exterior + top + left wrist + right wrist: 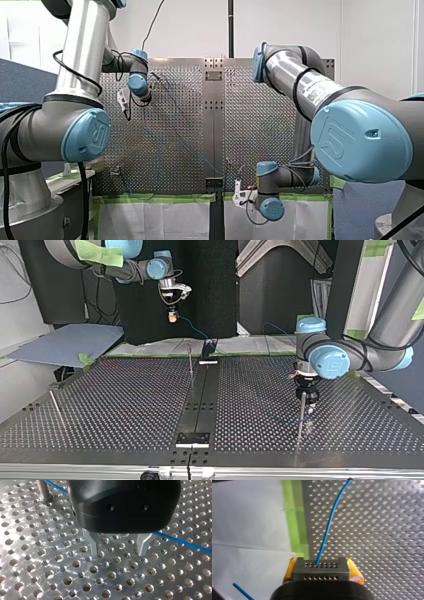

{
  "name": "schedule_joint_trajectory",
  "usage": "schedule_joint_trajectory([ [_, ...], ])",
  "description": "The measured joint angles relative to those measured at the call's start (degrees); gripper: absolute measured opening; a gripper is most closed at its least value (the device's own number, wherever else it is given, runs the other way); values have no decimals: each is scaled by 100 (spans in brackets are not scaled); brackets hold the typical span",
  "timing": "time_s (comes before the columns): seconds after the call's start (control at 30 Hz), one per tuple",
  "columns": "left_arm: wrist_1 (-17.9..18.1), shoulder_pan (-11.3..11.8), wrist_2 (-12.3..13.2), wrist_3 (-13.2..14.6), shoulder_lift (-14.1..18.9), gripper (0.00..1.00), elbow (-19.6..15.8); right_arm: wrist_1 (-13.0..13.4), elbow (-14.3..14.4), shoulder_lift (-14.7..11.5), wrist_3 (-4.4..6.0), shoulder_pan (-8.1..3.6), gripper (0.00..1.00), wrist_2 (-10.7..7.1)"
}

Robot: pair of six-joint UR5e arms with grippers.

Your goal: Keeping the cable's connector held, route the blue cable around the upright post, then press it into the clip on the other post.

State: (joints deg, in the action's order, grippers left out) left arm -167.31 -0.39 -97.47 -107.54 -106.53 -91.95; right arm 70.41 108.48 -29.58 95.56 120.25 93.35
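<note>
R claw (pixel 322 571) clamps grey holed connector (pixel 321 576), thin blue cable (pixel 327 530) exiting; L claw (pixel 118 553) wide

The perforated metal table (pixel 125 405) has a dark strip (pixel 200 395) running across its middle from edge to edge. A thin post (pixel 190 362) stands just beside the strip, and a second post (pixel 301 415) stands further out among the holes. Green tape (pixel 150 198) lines one edge.

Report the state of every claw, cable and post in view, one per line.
Left claw: open, empty, above the perforated table.
Right claw: shut on the connector.
Blue cable: runs out of the connector, in no claw.
Upright post: standing, the cable passing beside it.
</note>
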Motion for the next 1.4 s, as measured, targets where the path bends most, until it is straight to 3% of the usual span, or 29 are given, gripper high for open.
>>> schedule_joint_trajectory([
  [0.23, -99, -45, -87, -362, 0, 76, 0, 112, 103, -315, 20, -42, 0, -77],
  [0.53, -90, -32, 40, -829, -1, 83, -2, 114, 108, -366, 25, -76, 0, -105],
  [0.63, -95, -12, 166, -971, 0, 87, -2, 102, 108, -366, 26, -91, 0, -105],
  [0.77, -107, -1, 268, -1167, 0, 100, -4, 74, 108, -365, 14, -107, 0, -106],
  [1.13, -308, -2, 140, -1727, 6, 100, -5, 61, 108, -361, 9, -118, 0, -123],
  [1.4, -329, 17, 182, -2155, 6, 100, -6, 54, 108, -361, 7, -119, 0, -131],
])
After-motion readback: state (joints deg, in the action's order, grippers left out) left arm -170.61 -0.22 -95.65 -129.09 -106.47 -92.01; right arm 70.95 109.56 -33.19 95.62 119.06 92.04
